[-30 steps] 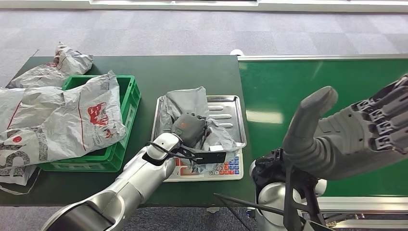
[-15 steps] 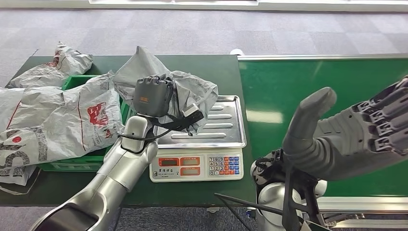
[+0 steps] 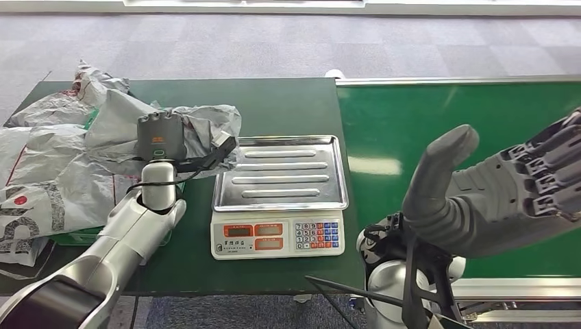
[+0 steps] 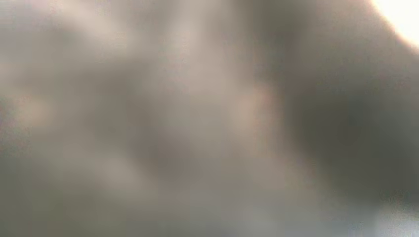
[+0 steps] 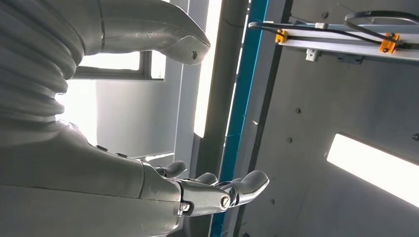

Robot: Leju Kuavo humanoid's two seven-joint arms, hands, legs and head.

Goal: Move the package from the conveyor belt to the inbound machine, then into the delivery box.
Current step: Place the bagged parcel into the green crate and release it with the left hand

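Left robot hand [image 3: 162, 137] grips the package [image 3: 185, 130] above the green box [image 3: 82, 236], left of the scale [image 3: 279, 199], positioned for release among bags [image 3: 48, 185]; right robot hand [image 3: 503, 192] hovers open, empty, over the conveyor [image 3: 411, 123].

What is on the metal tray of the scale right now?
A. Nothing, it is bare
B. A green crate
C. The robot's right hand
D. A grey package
A. The tray of the scale shows only its bare ribbed metal; the left hand holds the grey package off to the side, over the pile of bags, and the right hand is raised with its fingers apart above the belt.
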